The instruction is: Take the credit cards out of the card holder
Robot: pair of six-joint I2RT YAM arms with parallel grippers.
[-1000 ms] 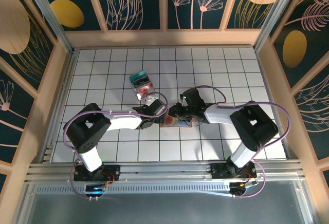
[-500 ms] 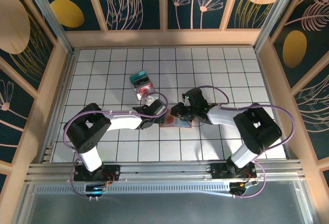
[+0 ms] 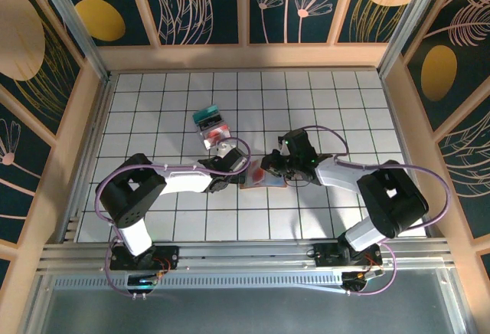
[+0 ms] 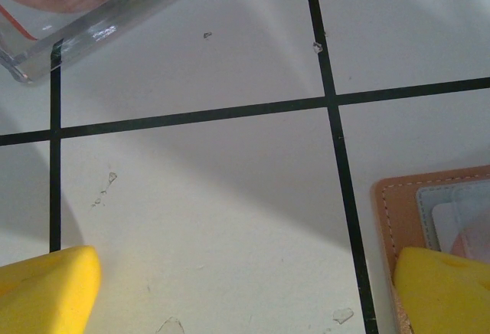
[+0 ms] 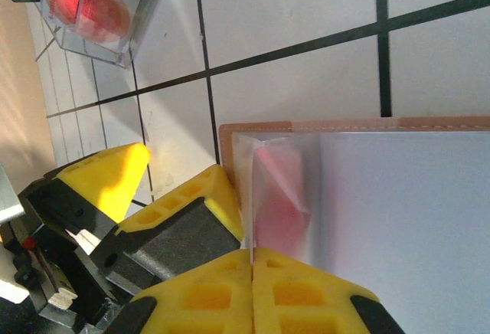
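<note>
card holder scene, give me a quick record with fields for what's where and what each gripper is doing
card holder: lying open on the table, between the grippers
left gripper: open, one fingertip on the holder's corner
right gripper: shut on a translucent card with a red patch, at the holder
clear plastic box: farther up the table

1. The right gripper (image 3: 271, 168) has drawn back toward the right, its wrist now further from the left arm.
2. The right arm's elbow (image 3: 390, 196) has swung outward to the right.
3. A pink-marked card (image 3: 262, 171), pinched between the right fingertips, now shows above the card holder (image 3: 265, 184).
</note>
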